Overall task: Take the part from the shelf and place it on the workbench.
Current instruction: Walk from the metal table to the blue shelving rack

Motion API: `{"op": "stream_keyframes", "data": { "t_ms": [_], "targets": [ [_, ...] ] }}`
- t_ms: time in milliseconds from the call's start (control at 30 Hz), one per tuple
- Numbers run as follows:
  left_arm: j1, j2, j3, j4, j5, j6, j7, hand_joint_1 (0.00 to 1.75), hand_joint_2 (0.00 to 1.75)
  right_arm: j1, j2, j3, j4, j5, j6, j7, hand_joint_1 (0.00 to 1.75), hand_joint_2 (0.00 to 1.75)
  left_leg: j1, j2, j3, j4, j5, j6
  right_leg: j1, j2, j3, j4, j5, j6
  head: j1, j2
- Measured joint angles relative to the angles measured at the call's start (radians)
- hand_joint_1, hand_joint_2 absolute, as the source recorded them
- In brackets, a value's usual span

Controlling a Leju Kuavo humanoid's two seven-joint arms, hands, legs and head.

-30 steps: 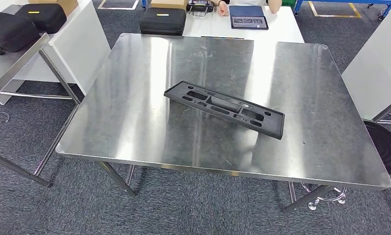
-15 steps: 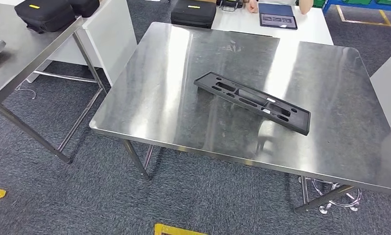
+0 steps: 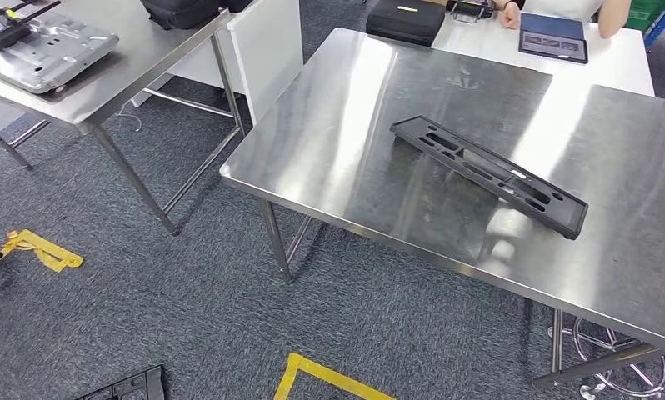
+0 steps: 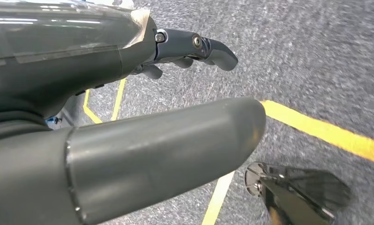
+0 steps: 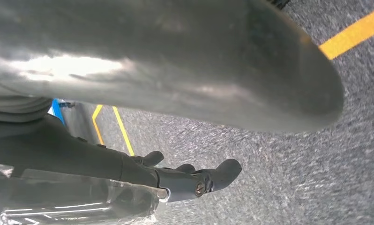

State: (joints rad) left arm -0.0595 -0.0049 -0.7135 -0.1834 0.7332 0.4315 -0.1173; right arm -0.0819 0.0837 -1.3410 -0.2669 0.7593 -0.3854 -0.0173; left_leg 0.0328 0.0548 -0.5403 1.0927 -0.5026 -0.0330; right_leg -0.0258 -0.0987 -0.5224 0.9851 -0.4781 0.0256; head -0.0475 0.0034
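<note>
While hands hang floorward, part (image 3: pixel 489 174) lies on workbench (image 3: pixel 329 158).

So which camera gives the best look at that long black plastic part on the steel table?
The head view: the black part lies whole on the steel workbench. Both wrist views face carpet, with nothing of it.
</note>
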Motion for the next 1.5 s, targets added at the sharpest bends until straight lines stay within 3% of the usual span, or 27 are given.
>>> {"op": "stream_keyframes", "data": {
  "t_ms": [67, 133, 167, 233, 267, 333, 400, 467, 533, 567, 633, 667, 733, 800, 833, 867, 933, 967, 1000, 1067, 1100, 1133, 1200, 1300, 1367, 1433, 1500],
  "targets": [
    [-0.002, 0.001, 0.000, -0.001, 0.000, 0.000, -0.002, 0.00, 0.00, -0.003, -0.003, 0.001, 0.002, 0.003, 0.002, 0.000, 0.00, 0.00, -0.008, 0.021, 0.031, -0.066, -0.012, 0.007, 0.006, -0.020, -0.012, 0.014, 0.005, 0.015, -0.001, 0.000],
    [-0.002, 0.003, 0.000, -0.001, 0.000, 0.001, -0.003, 0.00, 0.00, -0.004, -0.003, 0.002, 0.004, 0.006, 0.005, 0.000, 0.00, 0.00, -0.013, 0.001, 0.013, -0.074, -0.006, 0.033, 0.007, -0.036, -0.018, 0.017, 0.012, 0.032, -0.001, 0.000],
    [-0.002, 0.003, 0.000, -0.001, 0.000, 0.001, -0.003, 0.00, 0.00, -0.004, -0.003, 0.002, 0.004, 0.008, 0.006, 0.000, 0.00, 0.00, -0.014, -0.009, 0.002, -0.078, 0.002, 0.048, 0.005, -0.024, -0.025, 0.025, 0.002, 0.036, 0.000, 0.000],
    [-0.003, 0.004, 0.000, 0.000, 0.000, 0.001, -0.003, 0.00, 0.00, -0.002, -0.004, 0.003, 0.005, 0.010, 0.009, 0.000, 0.00, 0.00, -0.015, -0.028, -0.024, -0.083, 0.026, 0.076, 0.004, 0.032, -0.052, 0.090, -0.061, 0.026, 0.001, 0.000],
    [-0.004, 0.004, 0.000, 0.000, 0.000, 0.001, -0.003, 0.00, 0.00, 0.000, -0.005, 0.003, 0.006, 0.012, 0.009, 0.000, 0.00, 0.00, -0.018, -0.039, -0.038, -0.083, 0.038, 0.084, 0.005, 0.064, -0.071, 0.152, -0.108, 0.016, 0.002, 0.000],
    [-0.004, 0.003, 0.000, 0.000, 0.000, 0.001, -0.003, 0.00, 0.00, 0.002, -0.008, 0.003, 0.006, 0.013, 0.010, 0.000, 0.00, 0.00, -0.025, -0.064, -0.067, -0.082, 0.065, 0.091, 0.010, 0.091, -0.096, 0.271, -0.171, 0.008, 0.002, 0.000],
    [-0.004, 0.003, 0.000, 0.000, 0.000, 0.001, -0.003, 0.00, 0.00, 0.002, -0.010, 0.006, 0.006, 0.016, 0.011, -0.001, 0.00, 0.00, -0.030, -0.089, -0.095, -0.081, 0.091, 0.090, 0.015, 0.098, -0.068, 0.284, -0.162, 0.017, 0.002, 0.000],
    [-0.005, 0.002, 0.000, -0.001, 0.001, 0.002, -0.003, 0.00, 0.00, 0.001, -0.011, 0.009, 0.006, 0.019, 0.013, -0.002, 0.00, 0.00, -0.032, -0.115, -0.123, -0.081, 0.119, 0.086, 0.019, 0.125, 0.026, 0.158, -0.120, 0.022, 0.002, 0.000],
    [-0.006, 0.001, 0.000, -0.001, 0.002, 0.003, -0.003, 0.00, 0.00, -0.001, -0.014, 0.012, 0.006, 0.021, 0.016, -0.004, 0.00, 0.00, -0.034, -0.138, -0.142, -0.083, 0.146, 0.076, 0.024, 0.168, 0.116, 0.013, -0.107, 0.009, 0.001, 0.000],
    [-0.005, 0.001, 0.000, -0.001, 0.002, 0.003, -0.003, 0.00, 0.00, -0.002, -0.015, 0.013, 0.006, 0.022, 0.017, -0.005, 0.00, 0.00, -0.035, -0.149, -0.147, -0.086, 0.161, 0.070, 0.027, 0.182, 0.135, -0.024, -0.109, 0.003, 0.001, 0.000],
    [-0.002, 0.001, 0.000, 0.000, 0.002, 0.003, -0.004, 0.00, 0.00, -0.003, -0.015, 0.016, 0.006, 0.023, 0.018, -0.006, 0.00, 0.00, -0.034, -0.171, -0.153, -0.099, 0.189, 0.057, 0.027, 0.170, 0.128, -0.034, -0.098, -0.004, -0.001, 0.000],
    [0.000, 0.002, 0.000, 0.001, 0.002, 0.003, -0.004, 0.00, 0.00, -0.004, -0.015, 0.018, 0.007, 0.023, 0.018, -0.006, 0.00, 0.00, -0.034, -0.165, -0.158, -0.096, 0.184, 0.053, 0.023, 0.158, 0.121, -0.035, -0.089, -0.009, -0.002, 0.000],
    [0.004, 0.003, 0.000, 0.003, 0.003, 0.003, -0.004, 0.00, 0.00, -0.003, -0.014, 0.021, 0.008, 0.024, 0.019, -0.007, 0.00, 0.00, -0.032, -0.119, -0.174, -0.047, 0.111, 0.047, 0.014, 0.127, 0.102, -0.037, -0.064, -0.024, -0.007, 0.000],
    [0.003, 0.002, 0.000, 0.003, 0.004, 0.003, -0.004, 0.00, 0.00, 0.002, -0.015, 0.023, 0.009, 0.024, 0.019, -0.007, 0.00, 0.00, -0.025, -0.073, -0.193, 0.074, -0.007, 0.037, 0.015, 0.091, 0.079, -0.036, -0.042, -0.032, -0.011, 0.000],
    [0.002, 0.001, 0.000, 0.003, 0.005, 0.003, -0.004, 0.00, 0.00, 0.004, -0.015, 0.023, 0.009, 0.024, 0.019, -0.007, 0.00, 0.00, -0.019, -0.065, -0.198, 0.137, -0.038, 0.030, 0.016, 0.073, 0.065, -0.035, -0.032, -0.031, -0.011, 0.000],
    [0.002, 0.000, 0.000, 0.003, 0.005, 0.003, -0.004, 0.00, 0.00, 0.004, -0.016, 0.024, 0.009, 0.025, 0.019, -0.007, 0.00, 0.00, -0.012, -0.060, -0.195, 0.185, -0.039, 0.022, 0.016, 0.055, 0.050, -0.034, -0.021, -0.028, -0.014, 0.000],
    [0.001, 0.000, 0.000, 0.003, 0.005, 0.002, -0.004, 0.00, 0.00, 0.001, -0.017, 0.025, 0.009, 0.027, 0.019, -0.008, 0.00, 0.00, 0.003, -0.050, -0.148, 0.194, 0.013, 0.008, 0.014, 0.023, 0.018, -0.029, -0.001, -0.018, -0.022, 0.000],
    [0.000, -0.001, 0.000, 0.002, 0.005, 0.002, -0.004, 0.00, 0.00, -0.002, -0.018, 0.026, 0.009, 0.028, 0.019, -0.008, 0.00, 0.00, 0.010, -0.035, -0.096, 0.150, 0.030, 0.002, 0.014, 0.011, 0.004, -0.021, 0.007, -0.012, -0.026, 0.000],
    [-0.003, -0.002, 0.000, -0.001, 0.006, 0.002, -0.003, 0.00, 0.00, -0.003, -0.021, 0.027, 0.009, 0.029, 0.019, -0.007, 0.00, 0.00, 0.013, -0.013, -0.033, 0.081, 0.025, -0.003, 0.014, 0.000, -0.011, -0.012, 0.013, -0.006, -0.030, 0.000],
    [-0.010, -0.003, 0.000, -0.005, 0.006, 0.002, -0.003, 0.00, 0.00, -0.006, -0.024, 0.028, 0.011, 0.030, 0.019, -0.007, 0.00, 0.00, 0.005, 0.017, 0.059, -0.048, -0.020, 0.003, 0.014, -0.022, -0.027, 0.008, 0.023, 0.009, -0.035, 0.000],
    [-0.012, -0.003, 0.000, -0.006, 0.006, 0.003, -0.003, 0.00, 0.00, -0.008, -0.024, 0.028, 0.012, 0.031, 0.019, -0.006, 0.00, 0.00, -0.003, 0.017, 0.072, -0.081, -0.036, 0.011, 0.013, -0.033, -0.033, 0.012, 0.030, 0.019, -0.036, 0.000],
    [-0.012, -0.002, 0.000, -0.005, 0.006, 0.003, -0.003, 0.00, 0.00, -0.010, -0.023, 0.029, 0.013, 0.031, 0.019, -0.006, 0.00, 0.00, -0.009, 0.007, 0.066, -0.092, -0.039, 0.026, 0.010, -0.041, -0.035, 0.015, 0.036, 0.029, -0.036, 0.000],
    [-0.009, -0.001, 0.000, -0.004, 0.007, 0.003, -0.002, 0.00, 0.00, -0.012, -0.022, 0.029, 0.015, 0.032, 0.019, -0.006, 0.00, 0.00, -0.014, -0.010, 0.041, -0.094, -0.023, 0.052, 0.005, -0.010, -0.048, 0.033, 0.018, 0.040, -0.035, 0.000],
    [-0.008, 0.000, 0.000, -0.002, 0.007, 0.015, -0.011, 0.00, 0.00, -0.002, -0.020, 0.029, 0.019, 0.032, 0.019, -0.003, 0.00, 0.00, -0.021, -0.041, -0.004, -0.096, 0.012, 0.082, 0.007, 0.078, -0.097, 0.177, -0.100, 0.018, -0.033, 0.000],
    [-0.007, 0.000, 0.000, -0.002, 0.003, 0.021, -0.020, 0.00, 0.00, 0.003, -0.021, 0.030, 0.020, 0.032, 0.019, -0.002, 0.00, 0.00, -0.030, -0.068, -0.037, -0.095, 0.039, 0.087, 0.012, 0.094, -0.118, 0.289, -0.142, 0.014, -0.033, 0.000],
    [-0.005, 0.000, 0.000, -0.002, 0.001, 0.022, -0.021, 0.00, 0.00, 0.003, -0.021, 0.030, 0.020, 0.032, 0.019, -0.002, 0.00, 0.00, -0.034, -0.094, -0.062, -0.094, 0.065, 0.086, 0.018, 0.101, -0.082, 0.281, -0.113, 0.024, -0.033, 0.000],
    [-0.005, 0.000, 0.000, -0.002, -0.001, 0.022, -0.021, 0.00, 0.00, 0.002, -0.021, 0.031, 0.020, 0.032, 0.019, -0.002, 0.00, 0.00, -0.035, -0.119, -0.082, -0.093, 0.088, 0.080, 0.022, 0.138, 0.018, 0.142, -0.076, 0.023, -0.033, 0.000]
  ]
}}
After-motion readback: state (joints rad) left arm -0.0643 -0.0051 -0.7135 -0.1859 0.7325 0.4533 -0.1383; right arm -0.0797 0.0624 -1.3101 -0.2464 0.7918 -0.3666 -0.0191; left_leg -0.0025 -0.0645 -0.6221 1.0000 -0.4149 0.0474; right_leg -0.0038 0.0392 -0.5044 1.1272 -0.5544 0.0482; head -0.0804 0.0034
